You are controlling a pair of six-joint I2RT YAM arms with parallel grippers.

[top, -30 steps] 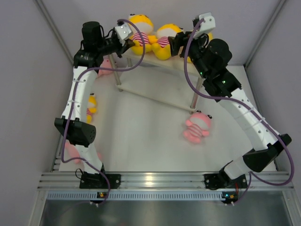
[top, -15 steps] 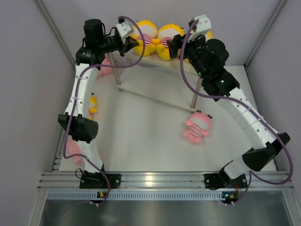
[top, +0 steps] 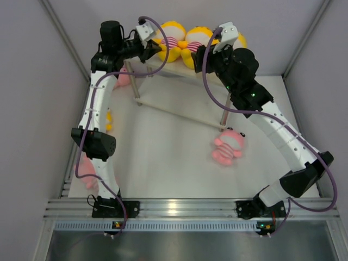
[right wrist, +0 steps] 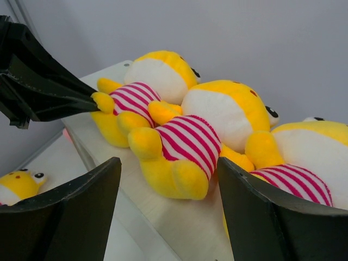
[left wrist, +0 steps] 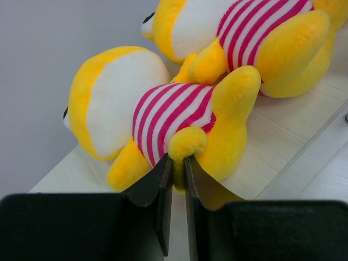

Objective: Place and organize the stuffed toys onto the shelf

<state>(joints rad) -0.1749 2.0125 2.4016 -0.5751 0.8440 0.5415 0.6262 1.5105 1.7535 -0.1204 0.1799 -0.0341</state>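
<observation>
Left wrist view had it close up: the left hand (left wrist: pixel 178 159) was all but closed, its fingertips nipping one paw of the nearest yellow toy (left wrist: pixel 163 117). That toy lay on the top board of the shelf (left wrist: pixel 288 136), touching a second yellow toy (left wrist: pixel 255 32). A third yellow toy (right wrist: pixel 310 141) lay next in the row. The right hand (right wrist: pixel 168 163) hung wide open just before them, gripping nothing. Down on the table (top: pixel 168 163), a pink toy (top: pixel 228 148) lay near a shelf leg.

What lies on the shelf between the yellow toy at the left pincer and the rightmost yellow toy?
Another yellow toy, belly up; the right wrist view shows it.
</observation>
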